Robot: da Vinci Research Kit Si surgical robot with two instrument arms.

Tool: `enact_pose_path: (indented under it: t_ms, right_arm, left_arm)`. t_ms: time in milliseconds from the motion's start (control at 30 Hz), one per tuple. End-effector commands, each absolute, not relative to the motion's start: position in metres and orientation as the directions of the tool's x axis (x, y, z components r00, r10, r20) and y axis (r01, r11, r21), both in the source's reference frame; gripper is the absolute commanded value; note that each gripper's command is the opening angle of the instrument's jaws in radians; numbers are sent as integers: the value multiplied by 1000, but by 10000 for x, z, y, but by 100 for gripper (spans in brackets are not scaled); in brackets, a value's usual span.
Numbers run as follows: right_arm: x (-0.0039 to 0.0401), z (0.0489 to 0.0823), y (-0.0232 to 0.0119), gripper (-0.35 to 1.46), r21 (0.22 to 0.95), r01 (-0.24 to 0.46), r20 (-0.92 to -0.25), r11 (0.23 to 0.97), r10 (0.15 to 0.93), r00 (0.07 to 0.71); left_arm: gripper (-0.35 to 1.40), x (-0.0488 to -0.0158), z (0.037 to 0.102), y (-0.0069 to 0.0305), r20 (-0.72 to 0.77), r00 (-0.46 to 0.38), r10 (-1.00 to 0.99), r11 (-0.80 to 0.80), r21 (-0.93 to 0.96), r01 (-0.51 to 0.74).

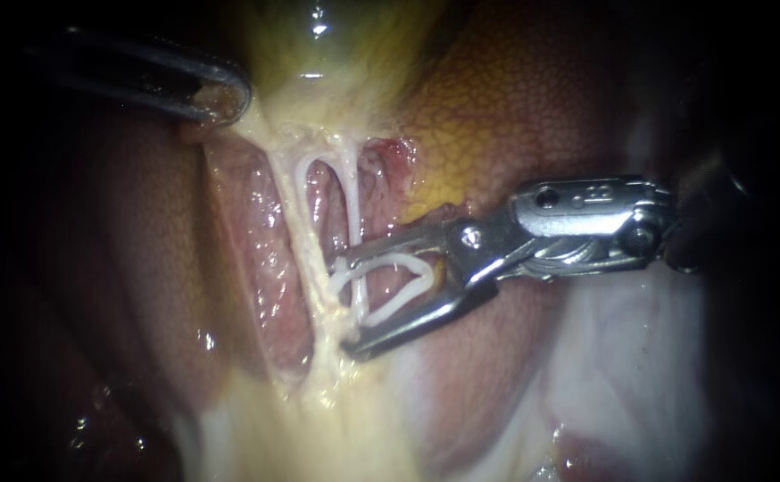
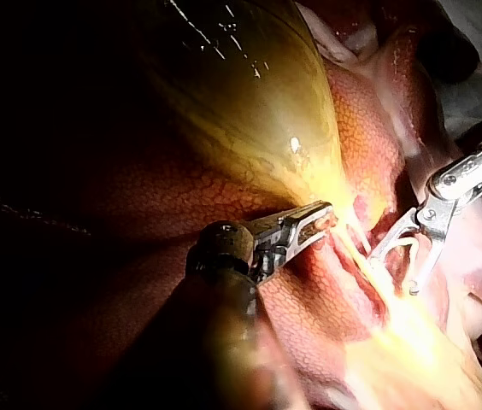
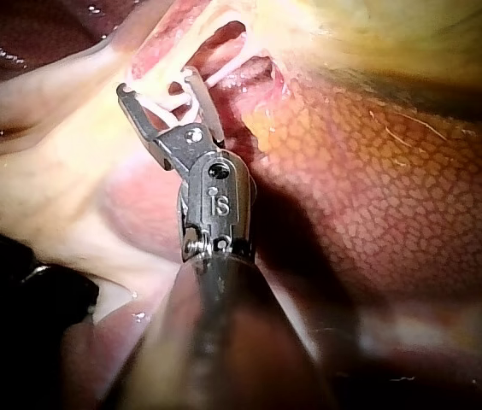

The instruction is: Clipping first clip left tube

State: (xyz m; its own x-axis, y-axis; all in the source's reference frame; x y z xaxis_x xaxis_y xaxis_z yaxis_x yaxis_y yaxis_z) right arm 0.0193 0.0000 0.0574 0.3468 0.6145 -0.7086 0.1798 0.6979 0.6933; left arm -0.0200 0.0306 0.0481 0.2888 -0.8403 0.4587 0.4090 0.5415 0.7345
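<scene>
Liver [image 1: 515, 116] flanks the stretched gallbladder [image 1: 319, 54], with open room to the right.
The left instrument [image 1: 220, 100], its shaft lost in the dark, clamps the gallbladder's edge. The right instrument [image 1: 350, 303] spreads its jaws wide, both cradling a white clip [image 1: 403, 286] that straddles the right tube [image 1: 352, 201]. Its tips sit beside the left tube [image 1: 301, 201]; contact there is unclear.

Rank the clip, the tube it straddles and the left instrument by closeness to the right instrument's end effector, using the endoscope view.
1. clip: held inside the right instrument's end effector.
2. tube: crosses between its tips and runs upward from there.
3. left instrument: far off at upper left, gripping the gallbladder.
</scene>
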Motion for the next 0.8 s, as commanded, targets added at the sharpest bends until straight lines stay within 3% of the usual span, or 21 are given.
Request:
enact_pose_path:
  t_ms: [33, 400, 800]
  right_arm:
    - [192, 578, 2, 53, 693, 180, -709, 698, 614, 347]
    - [196, 615, 14, 53, 690, 204, -715, 695, 607, 347]
    - [220, 600, 1, 51, 695, 297, -719, 655, 640, 271]
  left_arm:
    - [-35, -200, 481, 306, 458, 289, -841, 541, 734, 410]
    - [-35, -201, 482, 306, 459, 288, -841, 541, 734, 410]
    - [-35, -204, 484, 305, 460, 286, -840, 542, 731, 415]
